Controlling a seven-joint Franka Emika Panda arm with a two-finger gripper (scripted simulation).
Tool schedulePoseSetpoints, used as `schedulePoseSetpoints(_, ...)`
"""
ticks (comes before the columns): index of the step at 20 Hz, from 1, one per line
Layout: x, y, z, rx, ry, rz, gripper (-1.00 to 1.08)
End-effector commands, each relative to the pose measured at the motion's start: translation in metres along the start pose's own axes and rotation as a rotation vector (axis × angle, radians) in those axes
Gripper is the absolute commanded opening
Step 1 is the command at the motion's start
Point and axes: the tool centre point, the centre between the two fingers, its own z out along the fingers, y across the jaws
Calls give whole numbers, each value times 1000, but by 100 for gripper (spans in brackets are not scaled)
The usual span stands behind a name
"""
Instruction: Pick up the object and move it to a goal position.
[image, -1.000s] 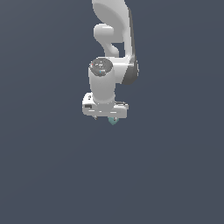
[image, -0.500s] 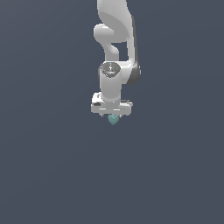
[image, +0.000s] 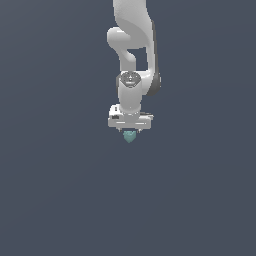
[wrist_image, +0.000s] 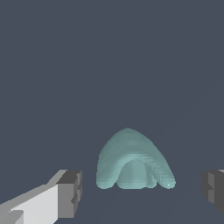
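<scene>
Flat, even simulator light is falling everywhere; no cast shadows or glare are showing, and edges are rendering slightly soft.

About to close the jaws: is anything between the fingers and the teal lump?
Nothing visible. In the wrist view the teal lump sits between the two fingers, with bare gaps on both sides; the gripper is open around it.

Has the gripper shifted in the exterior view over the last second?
Yes. The gripper has moved toward the exterior view's right and slightly higher against the frame edges, ending over the teal object; no other fixed landmark shows.
</scene>
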Motion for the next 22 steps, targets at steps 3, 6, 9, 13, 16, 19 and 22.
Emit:
schedulePoseSetpoints(3, -1, 0, 1, 0, 1, -1, 100)
schedulePoseSetpoints(6, -1, 0, 5, 0, 1, -1, 100)
schedulePoseSetpoints(9, -2, 0, 15, 0, 1, -1, 100)
schedulePoseSetpoints(13, -3, 0, 34, 0, 1, -1, 100)
schedulePoseSetpoints(16, -3, 0, 45, 0, 1, -1, 100)
schedulePoseSetpoints(19, -2, -1, 50, 0, 2, -1, 100)
schedulePoseSetpoints(22, -2, -1, 51, 0, 2, -1, -100)
